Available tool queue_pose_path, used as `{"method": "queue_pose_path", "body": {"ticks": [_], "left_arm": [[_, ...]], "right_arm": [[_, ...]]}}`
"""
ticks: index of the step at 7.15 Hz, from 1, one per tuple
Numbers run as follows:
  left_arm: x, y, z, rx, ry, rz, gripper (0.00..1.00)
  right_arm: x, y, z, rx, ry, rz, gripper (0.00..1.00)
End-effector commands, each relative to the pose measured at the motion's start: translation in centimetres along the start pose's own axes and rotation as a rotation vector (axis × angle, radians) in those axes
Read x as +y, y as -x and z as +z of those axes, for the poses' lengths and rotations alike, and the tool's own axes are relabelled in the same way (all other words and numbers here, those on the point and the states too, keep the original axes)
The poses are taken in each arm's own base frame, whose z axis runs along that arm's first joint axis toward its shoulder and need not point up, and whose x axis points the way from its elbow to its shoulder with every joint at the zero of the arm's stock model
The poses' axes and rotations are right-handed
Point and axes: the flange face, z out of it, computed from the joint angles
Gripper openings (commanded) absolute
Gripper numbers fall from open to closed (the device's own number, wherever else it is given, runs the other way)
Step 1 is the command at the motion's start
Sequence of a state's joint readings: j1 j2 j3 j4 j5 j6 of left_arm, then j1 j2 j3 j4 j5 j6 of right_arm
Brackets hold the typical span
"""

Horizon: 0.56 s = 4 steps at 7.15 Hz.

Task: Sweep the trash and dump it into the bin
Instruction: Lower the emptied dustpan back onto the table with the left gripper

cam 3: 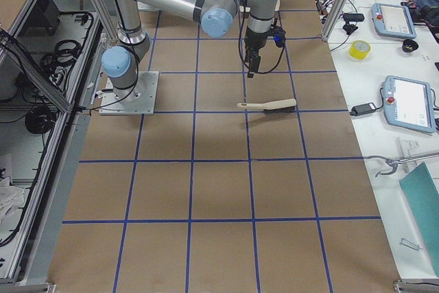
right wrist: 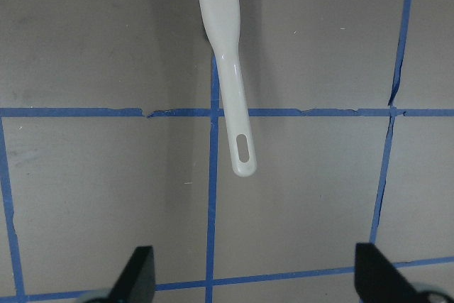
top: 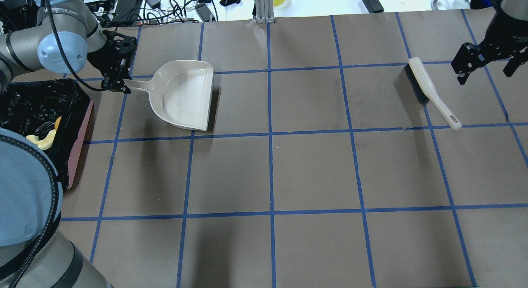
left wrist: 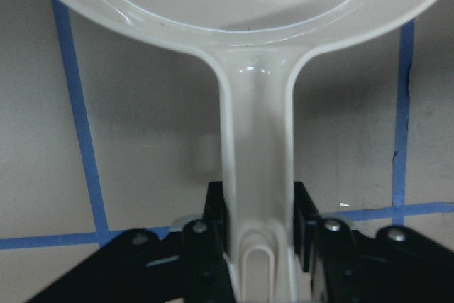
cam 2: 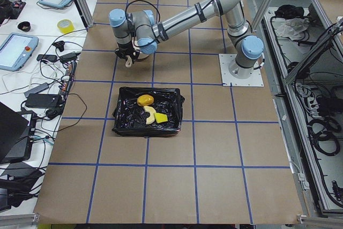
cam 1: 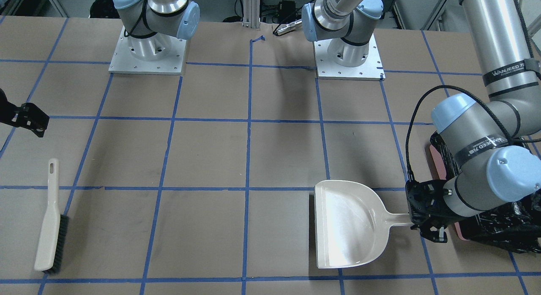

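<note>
The pink bin (top: 80, 147), lined with a black bag, sits at the table's left end. In the exterior left view it (cam 2: 122, 126) holds the orange-brown lump (cam 2: 144, 100), the golden croissant piece (cam 2: 149, 114) and the yellow sponge wedge (cam 2: 161, 117). The croissant (top: 44, 139) also shows in the overhead view. My left gripper (top: 123, 83) is shut on the handle of the cream-white dustpan (top: 183, 94), which is empty and is held above the table beside the bin. In the left wrist view both fingers (left wrist: 215, 218) press the handle (left wrist: 255, 140). My right gripper (top: 484, 69) is open and empty, just beyond the handle end of the brush (top: 429, 92).
The brush (cam 1: 50, 219) lies flat on the table, bristles sideways, with its handle (right wrist: 227, 69) pointing toward my right gripper. Both arm bases (cam 1: 148, 50) stand at the table's back edge. Brown paper with blue tape lines covers the table (top: 313, 172).
</note>
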<state>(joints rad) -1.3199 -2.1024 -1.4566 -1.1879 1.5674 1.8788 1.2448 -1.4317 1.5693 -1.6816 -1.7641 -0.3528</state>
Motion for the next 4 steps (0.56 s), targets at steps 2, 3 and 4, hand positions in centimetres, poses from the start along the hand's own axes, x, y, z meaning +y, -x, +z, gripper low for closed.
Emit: {"method": "queue_pose_path", "body": {"ticks": [2,3,4], "left_arm": [[0.09,0.55,2.15,0.028,-0.012,0.003,0.00],[0.22,0.56,2.35,0.031,-0.011,0.001,0.00],[0.22,0.56,2.36,0.031,-0.011,0.000,0.00]], "right_arm": [[0.01,0.05,-0.07,-0.001,-0.003,-0.002,1.00],[-0.04,-0.04,0.01,-0.001,-0.002,0.000,1.00],[-0.24,-0.03,0.31,-0.004,0.001,-0.003,1.00]]}}
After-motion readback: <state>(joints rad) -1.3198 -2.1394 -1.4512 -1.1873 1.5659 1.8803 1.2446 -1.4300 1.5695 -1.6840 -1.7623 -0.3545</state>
